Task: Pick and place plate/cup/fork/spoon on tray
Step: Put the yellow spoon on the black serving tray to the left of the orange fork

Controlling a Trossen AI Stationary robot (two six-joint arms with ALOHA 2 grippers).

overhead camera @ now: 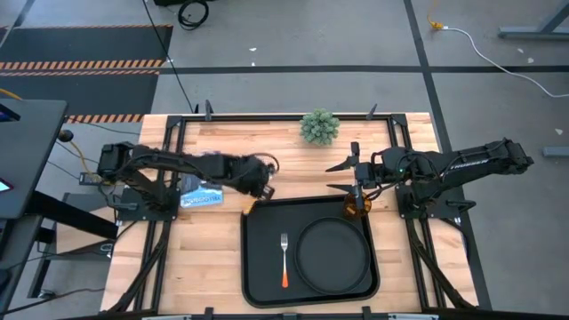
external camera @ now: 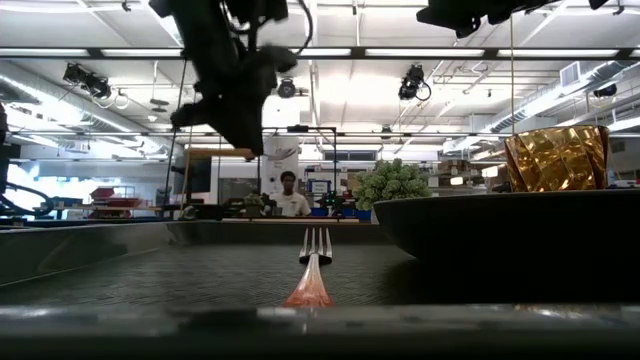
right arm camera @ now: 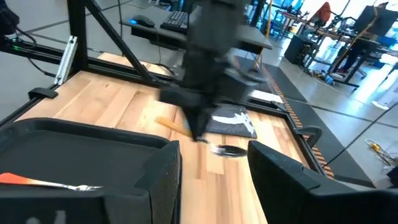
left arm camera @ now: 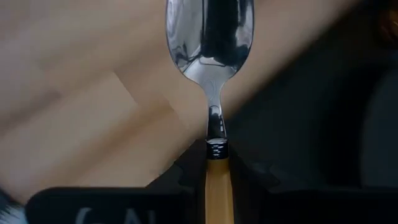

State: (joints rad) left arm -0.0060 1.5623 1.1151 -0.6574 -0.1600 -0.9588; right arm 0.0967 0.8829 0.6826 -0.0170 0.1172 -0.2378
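Note:
The black tray (overhead camera: 258,284) lies at the table's near middle. On it are the round black plate (overhead camera: 333,253) and the fork (overhead camera: 284,258), which also shows in the low view (external camera: 314,260). The amber cup (overhead camera: 356,209) stands at the tray's far right corner, behind the plate in the low view (external camera: 556,158). My left gripper (overhead camera: 260,188) is above the tray's far left corner, shut on the spoon (left arm camera: 210,37). My right gripper (overhead camera: 340,177) is open and empty over the table just beyond the cup, its fingers pointing toward the table's left. My left gripper pinches the spoon's orange handle (left arm camera: 219,183) between its two fingers, close to the metal collar. The silver bowl (left arm camera: 210,37) sticks out past the fingertips, and the handle's free end (overhead camera: 247,206) shows at the other side. The spoon looks clear of the table.
A small green plant (overhead camera: 320,126) stands at the far middle of the table. A blue-and-white packet (overhead camera: 200,194) lies on the wood left of the tray, under my left arm. Black frame rails run along the table's left and right sides.

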